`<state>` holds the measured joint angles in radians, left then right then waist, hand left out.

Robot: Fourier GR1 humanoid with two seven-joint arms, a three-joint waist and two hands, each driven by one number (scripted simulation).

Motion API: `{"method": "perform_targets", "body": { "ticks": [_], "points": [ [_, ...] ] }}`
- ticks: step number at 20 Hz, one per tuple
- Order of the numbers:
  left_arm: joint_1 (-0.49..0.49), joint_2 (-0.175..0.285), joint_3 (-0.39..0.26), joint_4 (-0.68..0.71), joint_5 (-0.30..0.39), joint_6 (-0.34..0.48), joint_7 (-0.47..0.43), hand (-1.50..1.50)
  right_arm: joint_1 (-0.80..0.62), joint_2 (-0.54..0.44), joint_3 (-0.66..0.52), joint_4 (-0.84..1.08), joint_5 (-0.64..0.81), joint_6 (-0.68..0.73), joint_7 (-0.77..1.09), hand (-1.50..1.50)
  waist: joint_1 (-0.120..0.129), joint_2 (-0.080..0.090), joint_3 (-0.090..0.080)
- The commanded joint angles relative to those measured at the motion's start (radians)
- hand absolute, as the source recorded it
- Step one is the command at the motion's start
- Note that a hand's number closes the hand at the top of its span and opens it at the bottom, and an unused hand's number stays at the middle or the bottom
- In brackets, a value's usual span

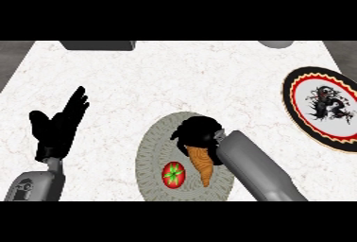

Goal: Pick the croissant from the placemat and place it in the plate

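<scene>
As my right hand curls over the croissant

While my right hand bends down onto the mat, a white counter with faint reddish veining spreads out ahead of it, and dark grey floor shows past the far corners. Far ahead of both hands, at the counter's back edge, sit a dark grey block and, further right, a paler rounded grey object cut off by the view. Under my right hand lies a round grey placemat with a fine woven pattern. Well off to the right of that hand, apart from the placemat, is the plate: a black rim with gold marks, a red ring inside it, and a black dragon on the white middle.

The croissant is golden brown, banded with ridges, and tapers to a point toward me. It sits over the placemat just on the near side of my right hand's fingers, its broad end tucked beneath them. Those fingers are curled round that end, so the hand is closed on the croissant. I cannot tell whether it touches the mat or is raised off it. Just left of the croissant, nearer me than the hand, a red tomato with a green star-shaped top rests on the same mat. My left hand rests well to the left, open, fingers straight.
</scene>
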<state>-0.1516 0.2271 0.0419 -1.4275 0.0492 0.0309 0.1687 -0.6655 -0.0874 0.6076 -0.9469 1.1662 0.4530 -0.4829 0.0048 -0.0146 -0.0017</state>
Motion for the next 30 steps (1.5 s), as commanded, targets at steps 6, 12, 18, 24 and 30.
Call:
{"method": "perform_targets", "body": {
  "ticks": [6, 12, 18, 24, 30],
  "points": [
    [0.018, -0.024, 0.008, -0.019, -0.007, 0.019, 0.017, 0.00, 0.190, 0.008, -0.112, -0.167, -0.056, 0.025, 0.102, 1.50, -0.030, 0.005, 0.002],
    [0.071, 0.015, 0.052, -0.002, 0.014, -0.006, -0.015, 0.00, 0.361, -0.077, -0.377, -0.311, -0.155, -0.158, 0.239, 1.50, -0.071, -0.005, 0.001],
    [0.027, 0.014, 0.063, 0.006, 0.021, -0.001, -0.001, 0.00, 0.422, -0.084, -0.519, -0.620, -0.211, -0.344, 0.263, 1.50, -0.071, -0.003, 0.001],
    [-0.011, 0.036, 0.057, 0.012, 0.018, -0.026, 0.030, 0.00, 0.530, -0.093, -0.670, -0.851, -0.234, -0.454, 0.359, 1.50, -0.044, 0.007, 0.002],
    [0.024, -0.031, 0.008, -0.024, -0.028, 0.015, 0.009, 0.00, 0.480, -0.115, -0.841, -0.822, -0.381, -0.386, 0.432, 1.50, -0.006, 0.014, 0.002]
  ]
}}
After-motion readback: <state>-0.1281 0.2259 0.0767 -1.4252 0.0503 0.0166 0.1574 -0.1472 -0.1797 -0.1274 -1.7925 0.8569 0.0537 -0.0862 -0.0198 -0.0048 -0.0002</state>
